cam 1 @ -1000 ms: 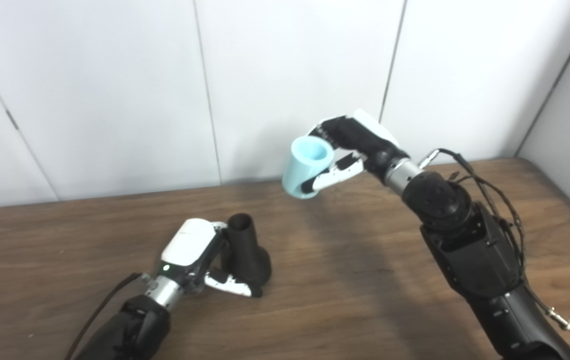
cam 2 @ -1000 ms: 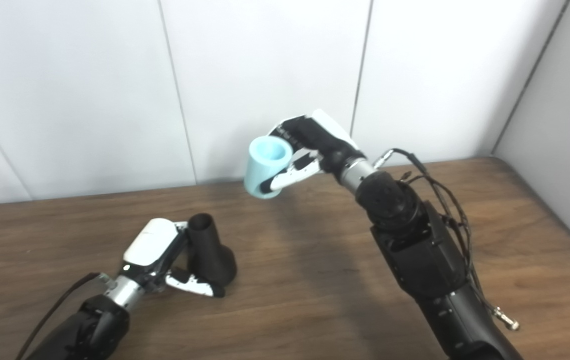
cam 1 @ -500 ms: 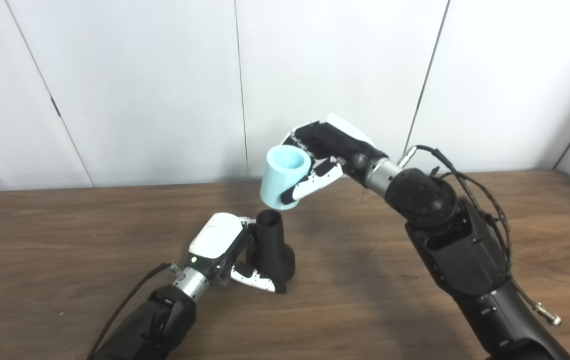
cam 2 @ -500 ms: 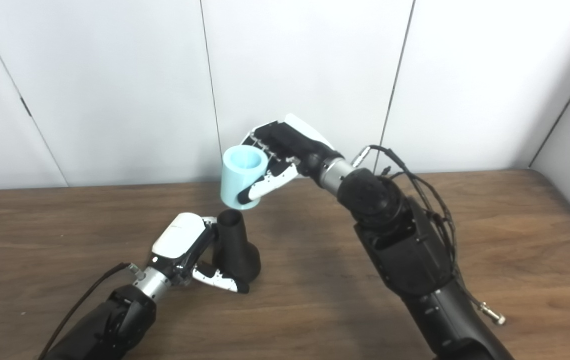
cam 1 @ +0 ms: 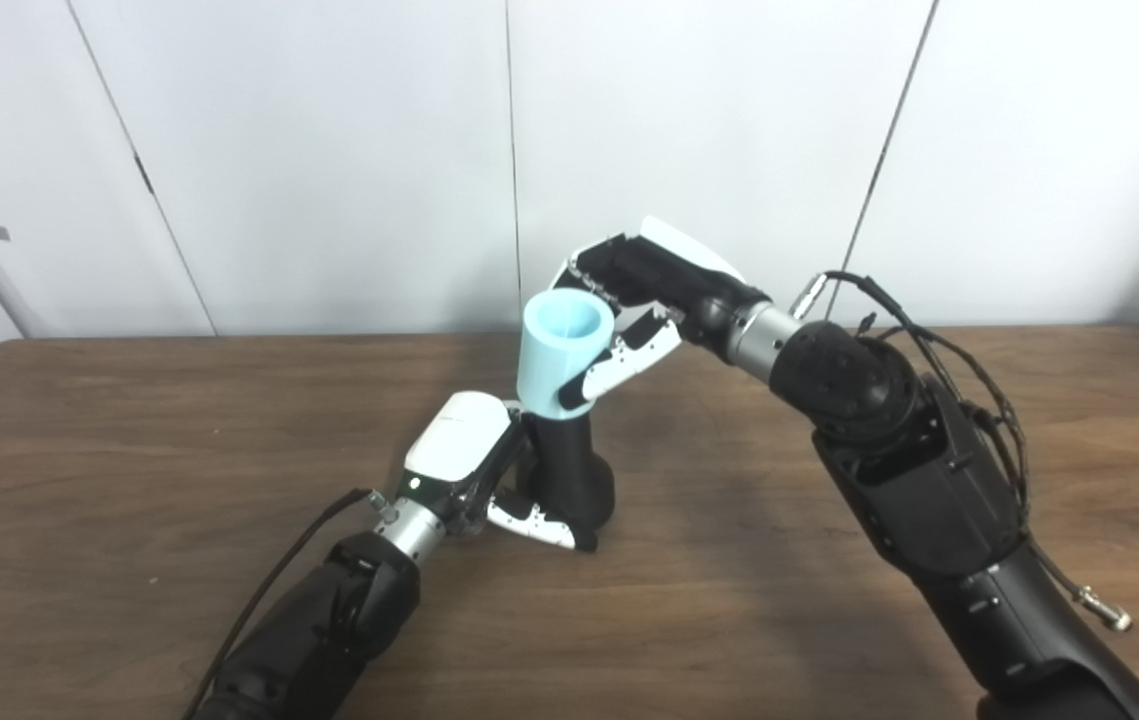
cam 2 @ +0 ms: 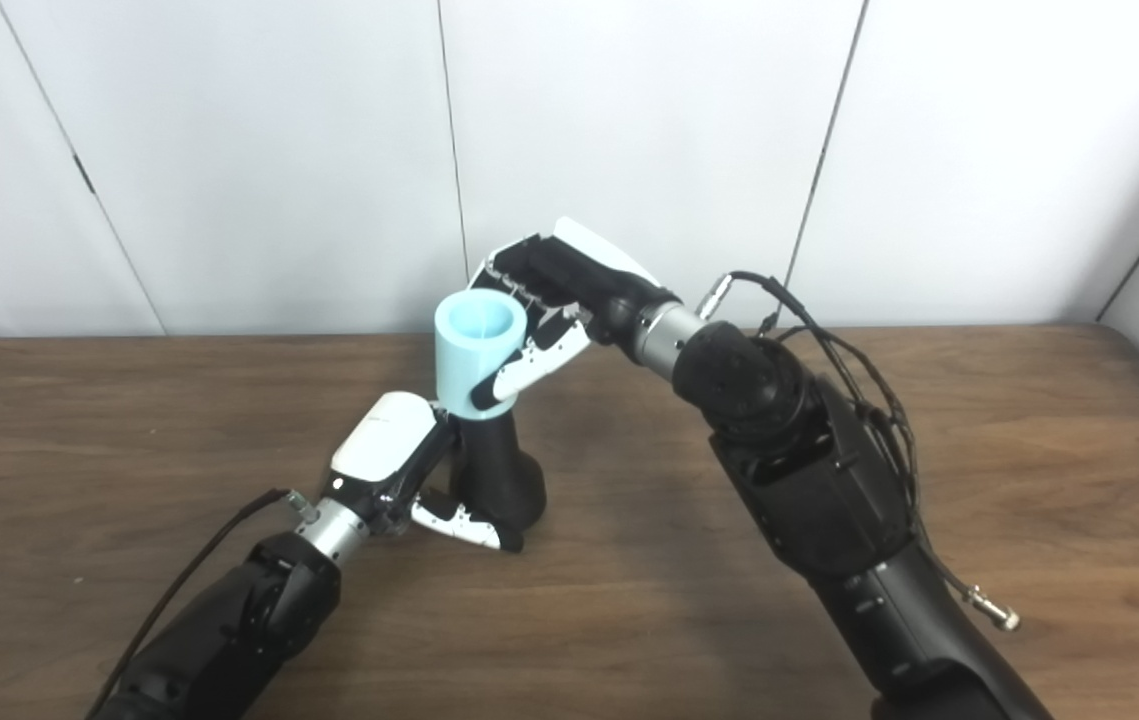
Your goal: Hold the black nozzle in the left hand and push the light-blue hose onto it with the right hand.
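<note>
Left eye view: right hand [cam 1: 644, 300] grasps the light-blue hose [cam 1: 562, 352] upright, directly atop the black nozzle [cam 1: 569, 472] gripped by the left hand [cam 1: 469, 465].

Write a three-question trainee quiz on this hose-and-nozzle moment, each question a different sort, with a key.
1. True or false: the left hand grips the black nozzle, which stands upright with its wide base on the table.
2. Multiple choice: the light-blue hose is (A) lying on the table, (B) held in the right hand with its lower end at the nozzle's top, (C) held in the left hand.
3. Fill in: the hose's open end that faces the camera points ____.

Key: 1 true; 2 B; 3 up.
</note>
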Controlling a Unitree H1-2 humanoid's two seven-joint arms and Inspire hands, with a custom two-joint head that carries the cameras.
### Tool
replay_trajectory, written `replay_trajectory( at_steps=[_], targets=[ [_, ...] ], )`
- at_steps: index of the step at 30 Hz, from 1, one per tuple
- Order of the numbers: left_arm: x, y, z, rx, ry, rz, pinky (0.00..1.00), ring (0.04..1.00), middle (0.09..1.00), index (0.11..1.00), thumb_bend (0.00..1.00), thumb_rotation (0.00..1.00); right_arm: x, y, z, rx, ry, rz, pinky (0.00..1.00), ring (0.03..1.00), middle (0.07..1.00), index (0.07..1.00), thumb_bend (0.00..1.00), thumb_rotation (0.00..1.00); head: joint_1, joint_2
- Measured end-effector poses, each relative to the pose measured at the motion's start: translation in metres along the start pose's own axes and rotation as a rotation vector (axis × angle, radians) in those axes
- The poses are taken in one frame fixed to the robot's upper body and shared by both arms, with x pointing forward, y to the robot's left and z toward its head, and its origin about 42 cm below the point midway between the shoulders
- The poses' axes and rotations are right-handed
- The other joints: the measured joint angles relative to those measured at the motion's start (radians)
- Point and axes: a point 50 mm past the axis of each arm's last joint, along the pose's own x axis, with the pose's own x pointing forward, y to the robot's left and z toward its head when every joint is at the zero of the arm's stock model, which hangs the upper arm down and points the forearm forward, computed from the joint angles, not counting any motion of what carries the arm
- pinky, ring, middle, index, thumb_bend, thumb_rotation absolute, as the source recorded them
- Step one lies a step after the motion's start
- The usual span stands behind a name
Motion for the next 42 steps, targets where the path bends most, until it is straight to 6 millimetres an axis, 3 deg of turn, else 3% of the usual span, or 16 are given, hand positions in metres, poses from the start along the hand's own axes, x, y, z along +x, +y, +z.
replay_trajectory(
  at_steps=[30, 42],
  targets=[
    [-0.001, 0.000, 0.008, 0.039, 0.006, -0.003, 0.50, 0.555, 0.466, 0.496, 0.53, 0.00, -0.002, -0.005, -0.008, -0.086, 0.019, 0.063, 0.47, 0.514, 0.529, 0.461, 0.52, 0.00, 0.000, 0.032],
    [-0.001, 0.003, 0.011, 0.072, 0.010, -0.002, 0.50, 0.559, 0.474, 0.492, 0.53, 0.00, 0.001, 0.005, -0.017, -0.067, 0.042, 0.071, 0.34, 0.401, 0.455, 0.489, 0.53, 0.00, 0.006, 0.051]
  ],
)
